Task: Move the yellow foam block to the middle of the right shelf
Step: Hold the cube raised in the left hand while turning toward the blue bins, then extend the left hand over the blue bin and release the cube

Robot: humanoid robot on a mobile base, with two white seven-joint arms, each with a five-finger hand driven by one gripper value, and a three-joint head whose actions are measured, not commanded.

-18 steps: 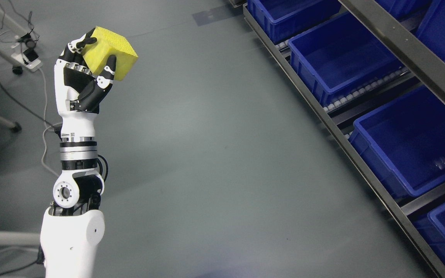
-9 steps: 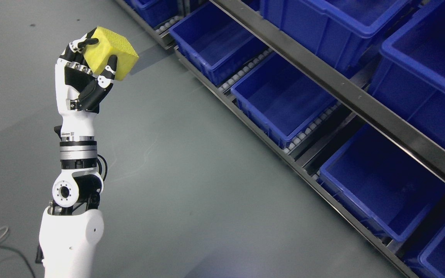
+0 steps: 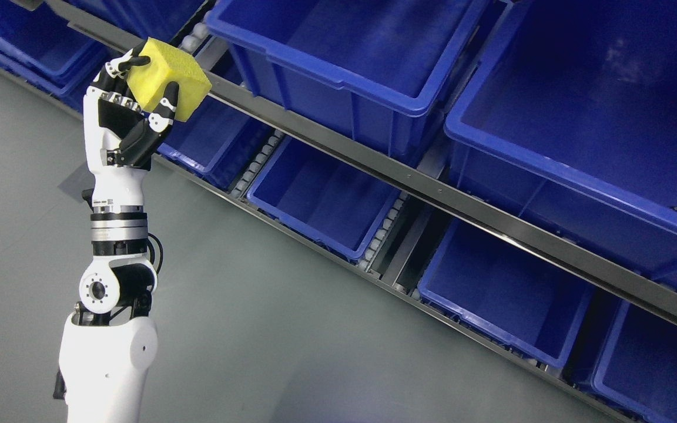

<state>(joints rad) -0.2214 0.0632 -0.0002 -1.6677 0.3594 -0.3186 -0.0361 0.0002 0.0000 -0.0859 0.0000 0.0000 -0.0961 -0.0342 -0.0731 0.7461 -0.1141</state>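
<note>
One yellow foam block [image 3: 168,79] sits clamped in my left hand [image 3: 124,120], thumb [image 3: 159,114] curled on its near face and fingertips [image 3: 124,63] hooked over its top-left edge. I hold it raised before the shelf's [image 3: 491,220] left end, tilted, one corner pointing right; it looks near cubic, so I cannot tell a long axis. Blue bins [image 3: 338,200] fill both tiers to the right; grey floor [image 3: 244,329] lies open below. No writing is readable.

Bins [image 3: 338,53] sit on the shelf [image 3: 432,194], 2 tiers, right of the floor [image 3: 244,329].
</note>
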